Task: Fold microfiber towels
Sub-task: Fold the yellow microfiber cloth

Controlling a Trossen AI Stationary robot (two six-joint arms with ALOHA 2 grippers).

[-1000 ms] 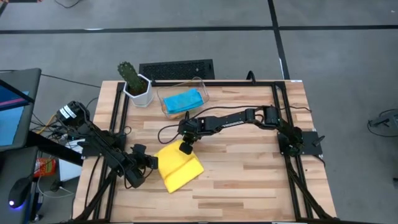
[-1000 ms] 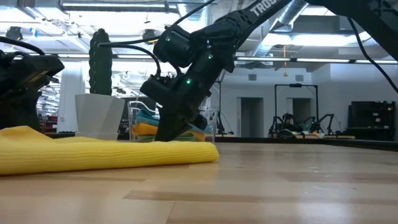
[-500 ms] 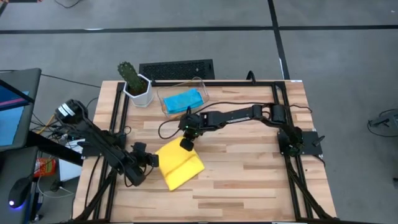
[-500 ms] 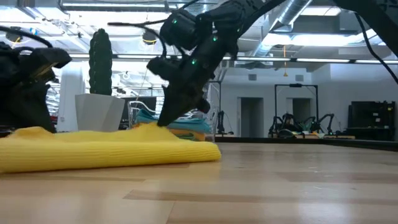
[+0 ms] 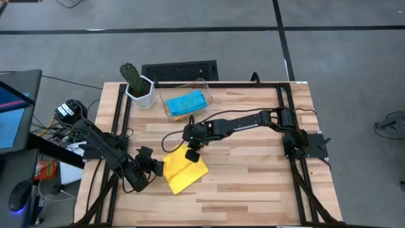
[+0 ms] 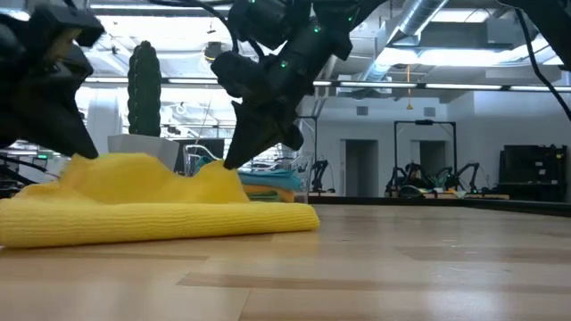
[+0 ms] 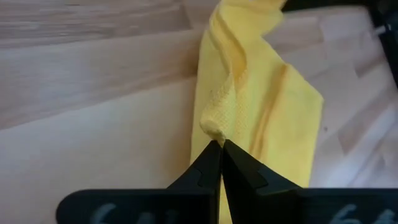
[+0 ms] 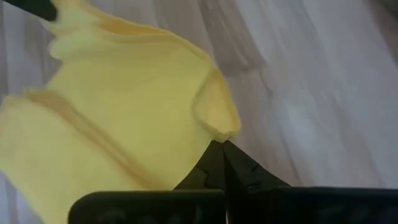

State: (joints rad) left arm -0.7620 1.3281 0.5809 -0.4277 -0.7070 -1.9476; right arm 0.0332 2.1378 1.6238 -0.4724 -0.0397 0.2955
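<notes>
1. Yellow towel (image 5: 182,171) lay on the wooden table (image 5: 253,183), left of centre and toward the near edge, partly folded, its layers stacked flat along the near side.
2. Left gripper (image 5: 158,167) sat at the towel's left edge; in the left wrist view its fingers (image 7: 239,168) were pinched together on a small peak of yellow cloth.
3. Right gripper (image 5: 192,154) reached in from the right side of the table to the towel's far right corner; the right wrist view showed its fingers (image 8: 242,168) closed on a corner tip of the towel (image 8: 130,99).
4. In the low view both pinched corners stood raised above the rest of the towel (image 6: 152,209), the cloth sagging between them, while the lower fold rested on the table.
5. Light blue towel (image 5: 186,101) lay folded inside a clear bin (image 5: 169,111) at the far edge of the table, well apart from the yellow one; orange cloth (image 6: 268,189) showed beneath it in the low view.
6. A potted cactus (image 5: 134,81) stood just left of the bin, at the far left corner.
</notes>
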